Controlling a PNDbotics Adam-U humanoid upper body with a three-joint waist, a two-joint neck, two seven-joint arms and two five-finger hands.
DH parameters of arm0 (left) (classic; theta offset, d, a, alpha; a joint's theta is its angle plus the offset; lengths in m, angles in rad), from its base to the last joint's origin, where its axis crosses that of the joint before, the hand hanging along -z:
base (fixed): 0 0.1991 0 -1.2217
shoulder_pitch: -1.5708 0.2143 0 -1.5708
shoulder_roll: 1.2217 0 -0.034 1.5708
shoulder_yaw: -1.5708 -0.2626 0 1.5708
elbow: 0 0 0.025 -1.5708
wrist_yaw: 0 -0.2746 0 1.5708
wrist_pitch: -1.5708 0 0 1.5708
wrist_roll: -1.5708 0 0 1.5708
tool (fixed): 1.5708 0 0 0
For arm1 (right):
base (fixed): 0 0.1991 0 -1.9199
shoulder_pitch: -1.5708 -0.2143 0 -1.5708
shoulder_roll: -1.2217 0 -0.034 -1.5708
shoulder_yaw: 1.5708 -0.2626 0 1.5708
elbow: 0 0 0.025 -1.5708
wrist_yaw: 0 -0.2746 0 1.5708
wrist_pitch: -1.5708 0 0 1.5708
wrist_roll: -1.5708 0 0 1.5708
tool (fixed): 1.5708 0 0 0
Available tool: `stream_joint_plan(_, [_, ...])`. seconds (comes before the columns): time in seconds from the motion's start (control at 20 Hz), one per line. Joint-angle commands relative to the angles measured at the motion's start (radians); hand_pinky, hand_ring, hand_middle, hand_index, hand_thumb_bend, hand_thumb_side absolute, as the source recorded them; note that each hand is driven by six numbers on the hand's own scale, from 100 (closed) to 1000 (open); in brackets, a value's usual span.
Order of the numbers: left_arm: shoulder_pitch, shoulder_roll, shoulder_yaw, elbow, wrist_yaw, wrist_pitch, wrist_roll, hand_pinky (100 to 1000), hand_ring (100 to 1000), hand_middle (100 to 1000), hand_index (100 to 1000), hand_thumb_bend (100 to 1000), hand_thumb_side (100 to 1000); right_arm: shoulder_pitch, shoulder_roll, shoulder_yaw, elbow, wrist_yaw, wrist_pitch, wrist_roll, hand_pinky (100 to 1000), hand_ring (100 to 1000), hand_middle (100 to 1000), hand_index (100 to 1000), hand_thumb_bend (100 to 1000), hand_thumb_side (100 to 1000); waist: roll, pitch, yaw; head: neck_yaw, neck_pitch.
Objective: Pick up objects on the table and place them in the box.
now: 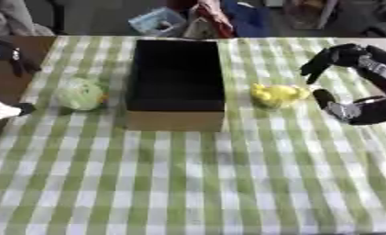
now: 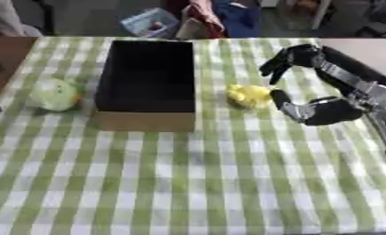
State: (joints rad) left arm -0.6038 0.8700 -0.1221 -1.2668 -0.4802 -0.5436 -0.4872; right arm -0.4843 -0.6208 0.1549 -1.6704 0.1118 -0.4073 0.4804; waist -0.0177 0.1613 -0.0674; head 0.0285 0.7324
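Observation:
A dark open box [image 1: 176,75] with tan cardboard sides stands upright in the middle of the checked cloth. Just right of it lies a small yellow object [image 1: 276,95]. A pale green round object [image 1: 80,94] rests on the cloth by the box's left wall. My right hand [image 2: 328,111] hovers to the right of the yellow object, open, with fingers [image 2: 278,62] arched above and thumb [image 2: 281,100] below, close to it but holding nothing. My left hand [image 1: 9,54] shows at the left edge, open, apart from the green object.
The green and white checked cloth [image 1: 195,183] covers the table, with bare brown tabletop [image 1: 7,82] at the far left. Beyond the far edge sit a light blue container [image 1: 156,20] and coloured bags.

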Motion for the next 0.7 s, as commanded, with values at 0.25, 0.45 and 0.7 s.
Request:
stream_joint_plan(0.25, [-0.119, -0.032, 0.001, 0.176, -0.116, -0.058, -0.056, 718, 601, 624, 780, 562, 243, -0.023, -0.02, 0.0, -0.004, -0.014, -0.001, 0.011, 747, 624, 670, 801, 100, 315, 0.006, -0.019, -0.017, 0.012, -0.006])
stream_joint_plan(0.45, [-0.157, -0.065, 0.006, 0.231, -0.164, -0.071, -0.029, 713, 599, 621, 777, 588, 260, -0.027, -0.019, 0.004, -0.002, -0.017, -0.002, 0.015, 747, 624, 669, 801, 100, 320, 0.008, -0.018, -0.03, 0.018, -0.003])
stream_joint_plan(0.7, [-0.181, -0.094, -0.001, 0.263, -0.222, -0.087, 0.012, 711, 599, 621, 776, 596, 253, -0.034, -0.016, 0.008, -0.001, -0.021, -0.002, 0.021, 747, 624, 669, 801, 100, 323, 0.01, -0.015, -0.046, 0.025, -0.004])
